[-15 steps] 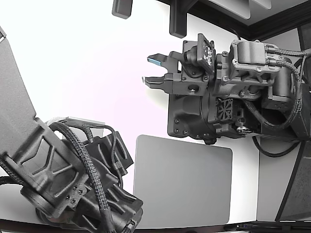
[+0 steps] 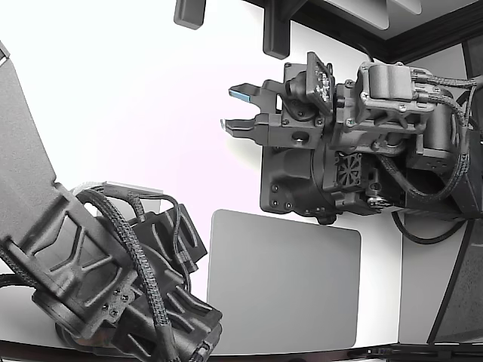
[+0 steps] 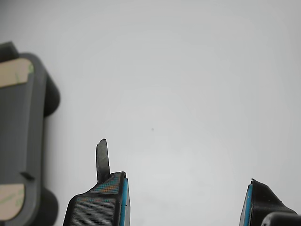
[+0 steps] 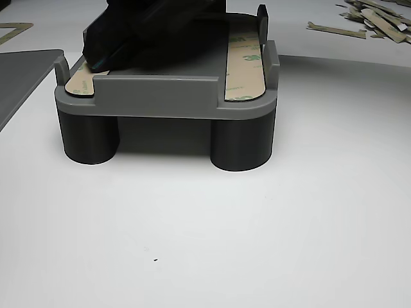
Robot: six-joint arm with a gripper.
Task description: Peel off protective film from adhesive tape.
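Tool (image 3: 186,200) jaws apart, nothing held, beside grey fixture (image 3: 28,136).

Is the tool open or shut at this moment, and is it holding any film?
Open and empty: in the wrist view the tool's fingertips stand well apart, only bare white table between them.

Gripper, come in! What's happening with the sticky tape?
Gripper open, empty, over bare table. Tape strips on gray fixture, film still on. Nothing blocking.

exterior: overhead | wrist: close, downward | other: low, perhaps arm-mounted
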